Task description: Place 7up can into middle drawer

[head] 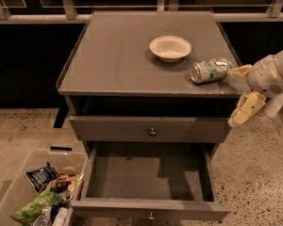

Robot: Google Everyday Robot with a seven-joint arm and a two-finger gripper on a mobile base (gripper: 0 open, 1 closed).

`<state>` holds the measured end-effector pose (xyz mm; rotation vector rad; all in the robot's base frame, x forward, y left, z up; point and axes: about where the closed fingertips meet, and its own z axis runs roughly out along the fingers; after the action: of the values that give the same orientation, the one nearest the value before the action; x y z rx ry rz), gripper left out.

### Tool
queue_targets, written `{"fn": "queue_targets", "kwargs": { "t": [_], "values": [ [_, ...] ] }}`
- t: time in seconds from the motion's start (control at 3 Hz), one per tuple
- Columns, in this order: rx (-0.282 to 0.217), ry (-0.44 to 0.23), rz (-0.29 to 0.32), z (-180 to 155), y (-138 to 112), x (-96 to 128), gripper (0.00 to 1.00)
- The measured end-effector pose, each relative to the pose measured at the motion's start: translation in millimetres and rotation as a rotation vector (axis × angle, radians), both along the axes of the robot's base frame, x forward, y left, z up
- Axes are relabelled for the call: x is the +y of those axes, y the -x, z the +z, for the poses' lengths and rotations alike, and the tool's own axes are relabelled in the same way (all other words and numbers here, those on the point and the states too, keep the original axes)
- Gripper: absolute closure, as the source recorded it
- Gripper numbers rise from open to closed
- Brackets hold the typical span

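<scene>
The 7up can [210, 70] lies on its side near the right front edge of the grey cabinet top [113, 55], green and white print showing. My gripper [235, 98] comes in from the right, open and empty. Its upper finger [237, 73] is level with the can and right beside its right end; whether they touch I cannot tell. The lower finger [246, 109] hangs below the tabletop edge. The middle drawer [141, 175] is pulled out below, its flat grey floor empty, with a knob on its front.
A white bowl [170, 47] sits on the cabinet top behind the can. The upper drawer front [152, 132] is closed. A clear plastic bin [19, 187] with snack bags stands on the speckled floor at the lower left. A railing runs behind the cabinet.
</scene>
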<state>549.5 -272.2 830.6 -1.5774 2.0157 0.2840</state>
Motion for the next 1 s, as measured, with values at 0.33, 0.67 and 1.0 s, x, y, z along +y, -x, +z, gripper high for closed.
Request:
{"fn": "queue_targets", "kwargs": {
  "t": [0.33, 0.67, 1.0],
  "values": [
    [-0.106, -0.030, -0.075, 35.7, -18.1, -32.9, 0.00],
    [-0.166, -0.092, -0.093, 65.4, -43.3, -57.7, 0.00],
    [-0.238, -0.118, 0.027, 92.5, -72.7, -41.3, 0.00]
  ]
}}
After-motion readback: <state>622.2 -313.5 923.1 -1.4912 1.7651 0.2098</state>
